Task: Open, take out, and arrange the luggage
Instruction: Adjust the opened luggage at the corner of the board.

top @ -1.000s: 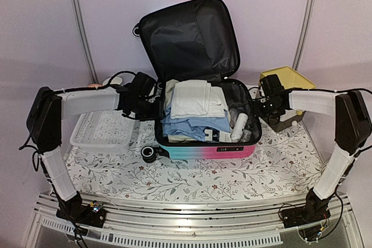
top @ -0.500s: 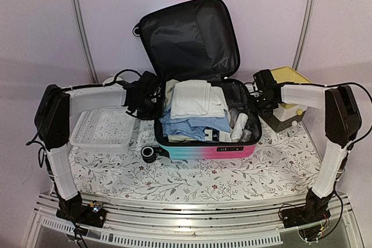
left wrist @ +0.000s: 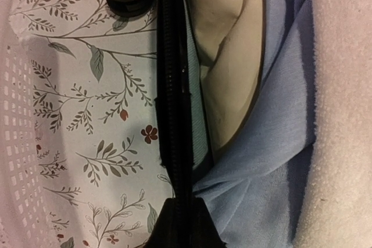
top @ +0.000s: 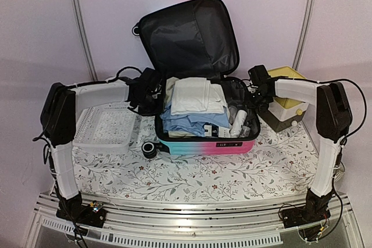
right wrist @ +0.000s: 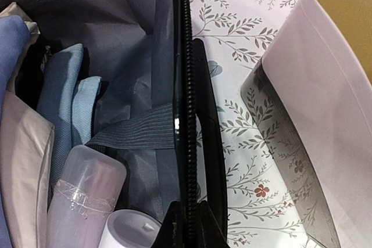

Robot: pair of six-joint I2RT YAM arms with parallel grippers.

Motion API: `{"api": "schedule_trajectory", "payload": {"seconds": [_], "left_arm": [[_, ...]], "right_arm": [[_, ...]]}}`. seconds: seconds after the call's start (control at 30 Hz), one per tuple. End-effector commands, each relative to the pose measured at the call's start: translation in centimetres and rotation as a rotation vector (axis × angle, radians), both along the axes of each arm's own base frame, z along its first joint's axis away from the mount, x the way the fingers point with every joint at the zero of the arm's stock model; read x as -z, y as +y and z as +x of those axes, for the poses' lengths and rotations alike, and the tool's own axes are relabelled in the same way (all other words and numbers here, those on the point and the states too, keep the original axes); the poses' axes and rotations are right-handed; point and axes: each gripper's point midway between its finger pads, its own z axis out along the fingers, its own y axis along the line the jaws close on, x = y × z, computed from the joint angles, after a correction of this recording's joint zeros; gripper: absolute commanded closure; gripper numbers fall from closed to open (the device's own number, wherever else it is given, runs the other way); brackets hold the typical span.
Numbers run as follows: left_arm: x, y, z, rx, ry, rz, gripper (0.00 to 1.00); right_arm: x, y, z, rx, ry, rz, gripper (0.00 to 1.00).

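The luggage (top: 203,147) fades pink to turquoise, black inside; white cloth (top: 197,97) over light-blue garment (top: 197,123); tablecloth (top: 192,175) white with grey-green leaves, red blossoms; basket (top: 107,129) white, box lid (top: 286,75) yellow.

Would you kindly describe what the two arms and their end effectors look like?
The left arm and right arm match: white links joined by chunky black joint housings, on black bases. Thin black cables loop loosely along each. The left end effector and right end effector are black and blocky, with dark fingers tapering to a point. No markings can be made out.
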Motion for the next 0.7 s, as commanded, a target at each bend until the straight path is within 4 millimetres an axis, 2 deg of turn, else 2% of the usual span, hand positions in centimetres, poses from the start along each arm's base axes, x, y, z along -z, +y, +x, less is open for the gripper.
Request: {"api": "schedule_trajectory", "payload": {"seconds": [0.0, 0.13, 0.2, 0.27, 0.33, 0.37, 0.4, 0.5, 0.67], "left_arm": [[1.9, 3.0, 3.7, -0.061, -0.044, 0.044, 1.00], [1.6, 3.2, 4.5, -0.053, -0.055, 0.038, 1.00], [1.0, 2.9, 4.5, -0.037, -0.059, 0.031, 1.00], [0.1, 2.7, 4.2, -0.024, -0.069, 0.018, 0.91], [-1.2, 2.4, 3.6, -0.006, -0.084, -0.003, 0.81], [-1.8, 2.3, 3.3, 0.001, -0.092, -0.013, 0.75], [-3.7, 2.2, 3.0, 0.009, -0.124, -0.037, 0.68], [-5.8, 2.0, 1.9, 0.027, -0.144, -0.064, 0.53], [-8.9, 1.9, 0.0, 0.041, -0.172, -0.091, 0.45]], "right_arm": [[0.6, -1.1, 2.8, 0.057, -0.041, -0.002, 0.98], [0.2, -0.5, 3.6, 0.043, -0.049, 0.012, 0.98], [-0.4, -0.3, 3.7, 0.033, -0.055, 0.020, 0.83], [-1.5, -0.3, 3.4, 0.028, -0.073, 0.028, 0.67], [-2.8, -0.4, 3.1, 0.023, -0.094, 0.026, 0.59], [-3.5, -0.6, 2.9, 0.021, -0.106, 0.025, 0.57], [-4.0, -0.7, 2.7, 0.020, -0.115, 0.025, 0.55], [-5.8, -0.8, 1.8, 0.005, -0.140, 0.040, 0.51], [-7.7, 0.0, 0.1, -0.051, -0.155, 0.096, 0.49]]}}
